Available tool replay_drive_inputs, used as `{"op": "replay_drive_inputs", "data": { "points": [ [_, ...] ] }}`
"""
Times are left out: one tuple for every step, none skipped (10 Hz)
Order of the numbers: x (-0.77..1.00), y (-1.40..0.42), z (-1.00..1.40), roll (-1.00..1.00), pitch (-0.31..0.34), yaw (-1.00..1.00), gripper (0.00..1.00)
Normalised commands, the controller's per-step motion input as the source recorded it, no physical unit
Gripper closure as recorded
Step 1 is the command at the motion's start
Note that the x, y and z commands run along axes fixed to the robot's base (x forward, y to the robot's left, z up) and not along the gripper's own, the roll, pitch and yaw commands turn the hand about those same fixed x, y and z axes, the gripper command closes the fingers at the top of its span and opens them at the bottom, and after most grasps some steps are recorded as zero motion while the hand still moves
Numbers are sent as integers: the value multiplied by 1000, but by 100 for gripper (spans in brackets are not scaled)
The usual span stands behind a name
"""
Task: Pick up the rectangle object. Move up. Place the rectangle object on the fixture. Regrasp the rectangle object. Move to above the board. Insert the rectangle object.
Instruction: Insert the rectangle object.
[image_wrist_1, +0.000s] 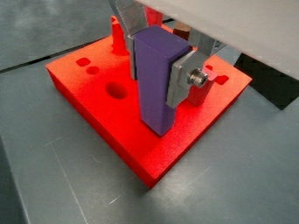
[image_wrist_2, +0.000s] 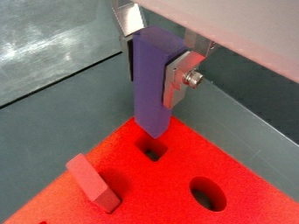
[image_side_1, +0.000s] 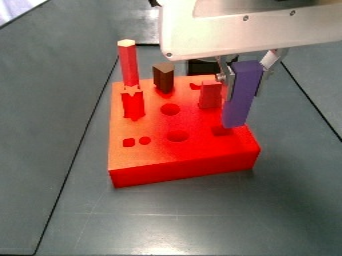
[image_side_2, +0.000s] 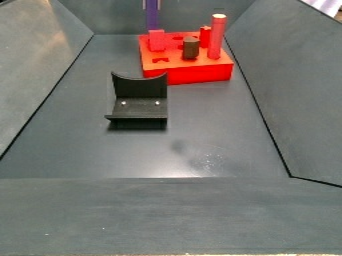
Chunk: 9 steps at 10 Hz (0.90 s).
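One gripper (image_wrist_1: 158, 54) above the board (image_side_1: 201, 160), fingers (image_wrist_1: 179, 77) clamped on one upright rectangle object (image_side_1: 241, 93), low end just over a rectangular hole (image_wrist_2: 155, 153). One dark brown block (image_side_1: 163, 77) among red pegs (image_side_1: 128, 62). One fixture (image_side_2: 136, 100) well apart.

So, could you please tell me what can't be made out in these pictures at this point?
- The gripper: its upper body is cut off by the frame edge in both wrist views.
- The far finger: hidden behind the rectangle object in a wrist view.
- The block's lower tip: whether it has entered the board hole is unclear.
- The block's top is cut off in a side view, beyond the fixture.
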Motion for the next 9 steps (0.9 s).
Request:
{"op": "replay_drive_inputs", "data": {
  "points": [
    [-171, 86, -297, 0, -137, 0, 100],
    [-143, 177, -329, -63, -187, 34, 100],
    [-134, 14, -326, -97, -219, 180, 100],
    [-11, 0, -263, -90, -164, 237, 100],
    [0, 0, -251, -89, -117, 197, 100],
    [0, 3, -246, -61, -79, 169, 100],
    [0, 71, -234, -39, -59, 154, 100],
    [0, 117, -200, 0, -11, 143, 100],
    [74, 180, -74, 9, 40, 20, 100]
  ]
}}
